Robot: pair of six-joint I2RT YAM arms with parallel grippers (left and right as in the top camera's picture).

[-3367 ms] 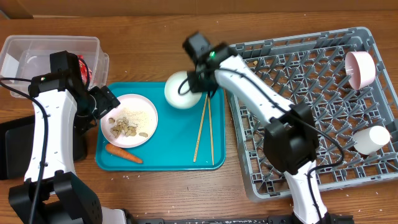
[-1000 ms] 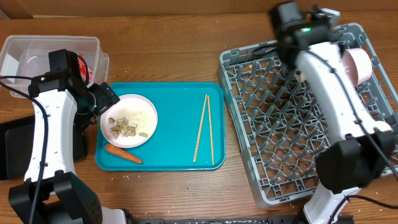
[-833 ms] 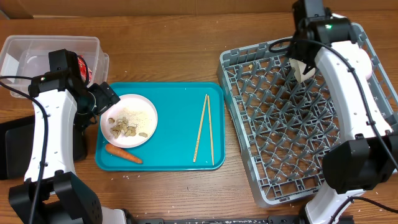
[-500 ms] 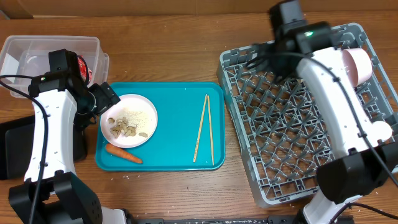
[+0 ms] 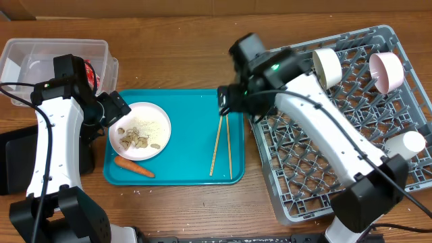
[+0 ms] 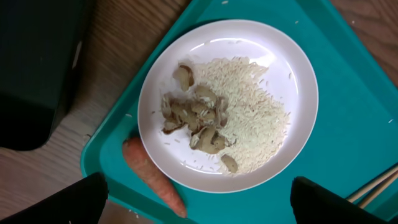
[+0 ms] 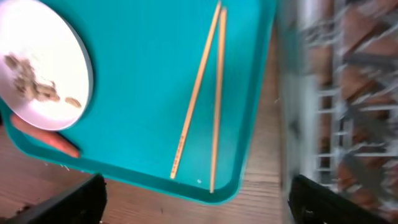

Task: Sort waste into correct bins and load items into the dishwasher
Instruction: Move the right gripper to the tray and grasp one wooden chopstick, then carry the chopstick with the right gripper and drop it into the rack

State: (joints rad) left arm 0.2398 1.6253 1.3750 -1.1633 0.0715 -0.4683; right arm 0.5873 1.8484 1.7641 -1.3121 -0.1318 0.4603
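Observation:
My right gripper [image 5: 226, 101] hangs open over the far ends of the wooden chopsticks [image 5: 221, 138], which lie on the teal tray [image 5: 189, 169]; in the right wrist view the chopsticks [image 7: 200, 99] lie ahead of the empty gripper [image 7: 199, 202]. My left gripper [image 5: 113, 108] is open beside the white plate [image 5: 140, 130]. The plate [image 6: 230, 106] carries beige food bits [image 6: 196, 115] and rice, and the carrot [image 6: 155, 180] lies against its rim. The grey dishwasher rack [image 5: 324, 169] holds a white bowl [image 5: 326, 65], a pink-lined bowl [image 5: 388, 72] and a cup [image 5: 403, 145].
The clear tub [image 5: 47, 57] at the far left holds the red wrapper [image 5: 92, 75]. A black tray [image 5: 13, 162] lies under my left arm. My right arm stretches across the rack's left part.
My right arm has swung left from the rack's far side to above the chopsticks. A white bowl now shows standing in the rack. The left arm has not moved.

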